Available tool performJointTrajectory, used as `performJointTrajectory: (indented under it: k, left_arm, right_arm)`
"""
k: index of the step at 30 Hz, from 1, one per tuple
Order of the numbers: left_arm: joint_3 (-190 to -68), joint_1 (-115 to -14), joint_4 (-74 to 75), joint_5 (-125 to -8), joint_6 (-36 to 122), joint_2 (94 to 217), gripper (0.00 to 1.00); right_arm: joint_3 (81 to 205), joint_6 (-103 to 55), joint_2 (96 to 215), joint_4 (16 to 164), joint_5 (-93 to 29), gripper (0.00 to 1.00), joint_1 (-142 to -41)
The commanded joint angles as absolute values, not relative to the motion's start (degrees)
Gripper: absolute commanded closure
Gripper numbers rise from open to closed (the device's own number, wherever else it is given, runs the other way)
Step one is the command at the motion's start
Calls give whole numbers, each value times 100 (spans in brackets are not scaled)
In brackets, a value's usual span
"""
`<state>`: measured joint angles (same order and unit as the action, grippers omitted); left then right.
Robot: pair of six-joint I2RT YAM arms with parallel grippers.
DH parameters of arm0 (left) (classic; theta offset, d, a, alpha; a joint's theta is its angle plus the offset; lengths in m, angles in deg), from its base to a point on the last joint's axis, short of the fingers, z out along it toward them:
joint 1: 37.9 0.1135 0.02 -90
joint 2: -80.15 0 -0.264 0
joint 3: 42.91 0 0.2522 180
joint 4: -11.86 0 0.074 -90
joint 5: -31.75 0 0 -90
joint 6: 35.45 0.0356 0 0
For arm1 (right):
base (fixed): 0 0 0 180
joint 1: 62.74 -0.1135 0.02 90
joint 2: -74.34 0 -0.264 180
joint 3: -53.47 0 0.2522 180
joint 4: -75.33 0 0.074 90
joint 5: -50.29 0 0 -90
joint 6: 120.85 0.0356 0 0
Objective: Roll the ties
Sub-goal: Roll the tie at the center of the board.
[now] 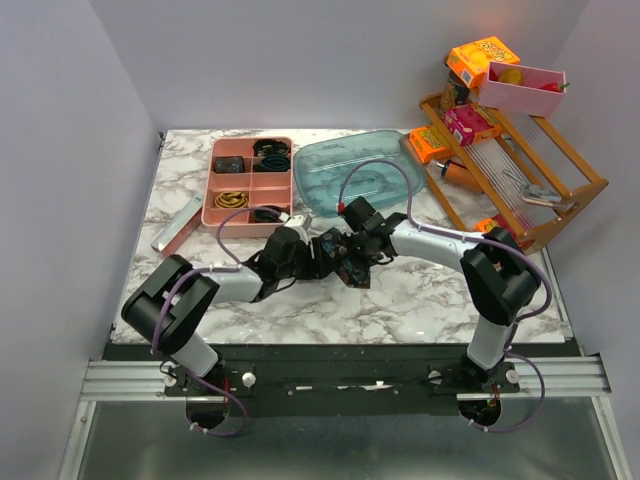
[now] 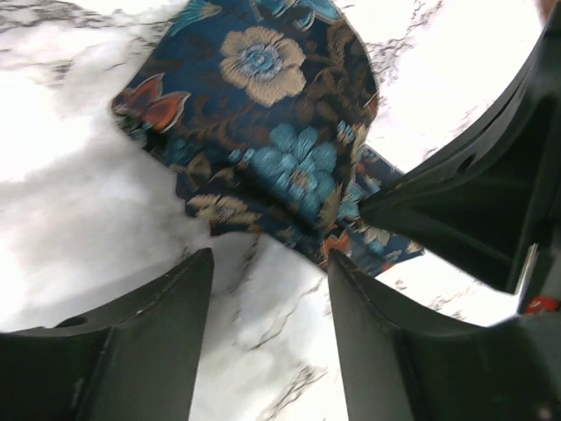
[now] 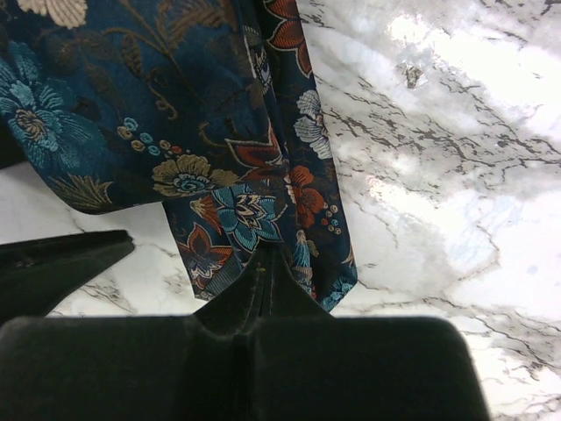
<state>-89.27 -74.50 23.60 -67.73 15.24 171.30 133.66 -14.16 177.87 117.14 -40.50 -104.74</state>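
Tie lies bunched on the marble bench, folded over itself, navy with orange, red and pale-blue flowers; it sits just ahead of the left tool, touching neither fingertip. Left tool is spread; bare bench shows in the gap between its fingers. Right tool has its fingers pressed together to a single point; the tip is right at the tie's narrow lower flap, with cloth on both sides of it; cannot tell whether any cloth is nipped between them. Wider fold of the tie is ahead and to the left of the right tool's tip; open marble is to its right. In the left wrist view the right tool comes in from the right and touches the tie's edge. From the top view the two tools face each other tip to tip with the tie between them. Beyond the left tool, well apart, is a pink compartment tray with coiled rolls in several cells; beside it a clear blue tub; wooden rack is far beyond the right tool.
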Motion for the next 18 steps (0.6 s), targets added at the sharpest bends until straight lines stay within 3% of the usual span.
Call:
performJointTrajectory:
  k: [1, 18]
  left_arm:
    - [-8612, -7437, 1902, -6318, 1957, 16699, 31]
    - [-9059, -6506, 1665, -6669, 2229, 15828, 21]
  right_arm:
    - [13683, -1415, 17603, 11861, -4225, 99, -10475]
    - [13350, -1336, 17532, 11792, -3610, 99, -10748]
